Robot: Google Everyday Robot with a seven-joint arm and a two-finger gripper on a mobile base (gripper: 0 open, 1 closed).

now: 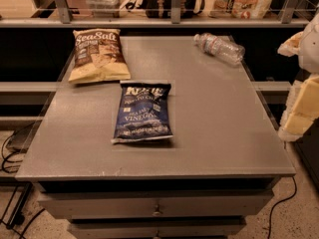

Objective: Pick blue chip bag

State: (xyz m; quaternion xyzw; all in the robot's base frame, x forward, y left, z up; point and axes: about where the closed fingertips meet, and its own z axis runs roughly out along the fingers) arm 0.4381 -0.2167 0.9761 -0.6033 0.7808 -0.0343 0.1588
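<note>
The blue chip bag (143,112) lies flat on the grey table (224,113), left of the middle, with its white "VINEGAR" lettering facing up. My gripper (301,114) shows as white and yellowish parts at the right edge of the camera view, beyond the table's right side. It is well to the right of the bag and touches nothing on the table.
A yellow-and-brown "Sea Salt" chip bag (98,54) lies at the back left, just behind the blue bag. A clear plastic water bottle (219,47) lies on its side at the back right. A shelf rail (149,21) runs behind the table. Drawers (157,207) sit under the front edge.
</note>
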